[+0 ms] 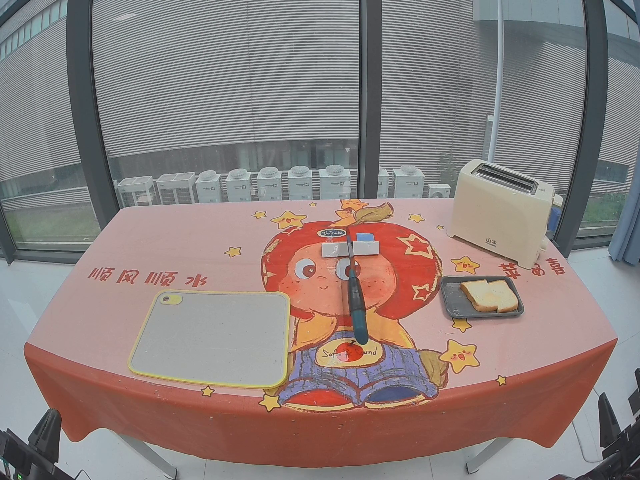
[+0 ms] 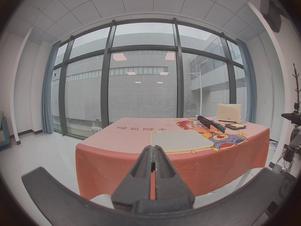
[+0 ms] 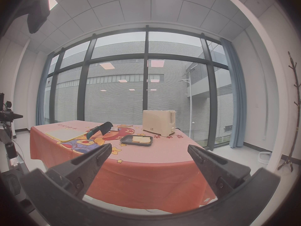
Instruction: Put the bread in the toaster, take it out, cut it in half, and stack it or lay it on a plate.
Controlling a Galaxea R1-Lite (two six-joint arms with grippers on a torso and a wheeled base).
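Note:
Toast-coloured bread (image 1: 491, 295) lies on a dark grey tray (image 1: 453, 308) at the table's right, just in front of the cream toaster (image 1: 501, 211). A knife (image 1: 355, 287) with a teal handle rests mid-table, its blade propped on a small grey stand (image 1: 350, 249). At the front left lies a grey cutting board (image 1: 213, 337) with a yellow rim. My left gripper (image 2: 153, 160) is shut and empty, held low, off the table's front left. My right gripper (image 3: 150, 156) is open and empty, below and off the front right corner; the bread (image 3: 141, 139) and toaster (image 3: 159, 122) lie beyond it.
The table (image 1: 167, 248) wears an orange cartoon cloth and stands against tall windows. The toaster's cord side sits near the right rear edge. A coat rack (image 2: 293, 132) stands on the floor beside the table.

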